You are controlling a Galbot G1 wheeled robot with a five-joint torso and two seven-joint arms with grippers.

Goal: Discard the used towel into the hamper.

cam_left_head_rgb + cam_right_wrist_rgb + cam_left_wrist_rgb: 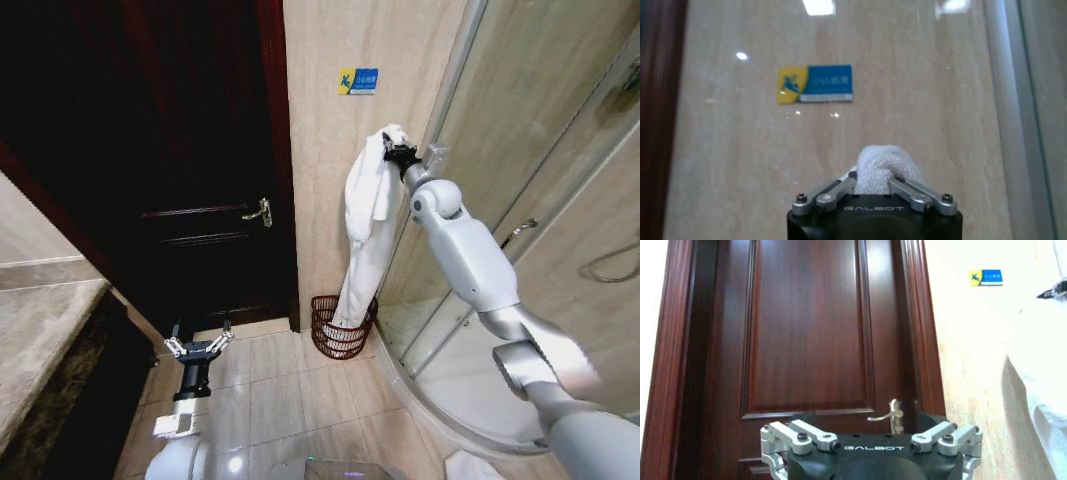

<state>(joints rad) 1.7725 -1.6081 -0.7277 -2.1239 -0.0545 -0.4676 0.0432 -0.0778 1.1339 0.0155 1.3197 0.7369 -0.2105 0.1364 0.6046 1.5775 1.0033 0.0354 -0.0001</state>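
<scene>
Towel [365, 225] hangs vertical from right claw [398, 153] (bottom end in hamper [338, 328]).

A dark wooden door [170, 170] with a lever handle [259, 212] stands beside a blue-yellow wall sign [358, 81].

The head view is unevenly lit: the door [150, 150] sinks into near-black shadow on the left, while the tiled wall [320, 200] and the glass shower screen [530, 130] are brightly and evenly lit, and straight lines bow toward the edges as through a wide lens. In the right wrist view two ceiling lights glare as white patches near the top of the glossy wall, with small bright specks around the blue and yellow sticker [815, 84], whose print is too soft to read. The floor tiles [290, 390] carry a pale sheen, and the towel [1040, 405] at the edge of the left wrist view is blurred and washed out.
</scene>
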